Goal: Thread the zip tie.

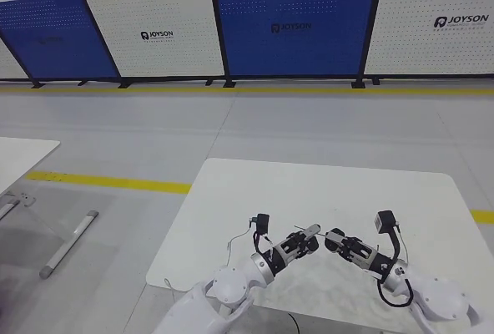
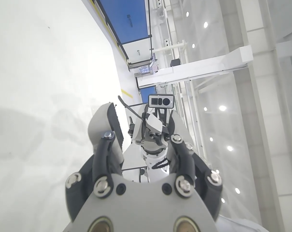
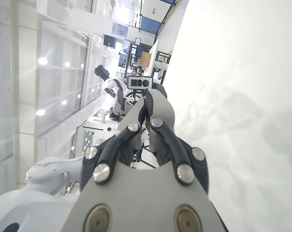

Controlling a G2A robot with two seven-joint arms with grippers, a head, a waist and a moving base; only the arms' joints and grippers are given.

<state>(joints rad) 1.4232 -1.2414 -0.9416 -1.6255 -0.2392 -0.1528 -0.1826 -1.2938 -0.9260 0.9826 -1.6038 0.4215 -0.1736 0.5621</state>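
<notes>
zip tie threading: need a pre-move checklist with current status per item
1. Right end effector gripping the zip tie: ok, shut on it.
2. Left end effector gripping the tie: not ok, open, fingers apart.
3. End effectors facing each other at close range: ok, seen in the top view and both wrist views.
4. Free tail sticking out of the right end effector: ok, seen in the left wrist view.
5. Tie head and slot position: cannot tell.
6. Both arms above the table: ok.
</notes>
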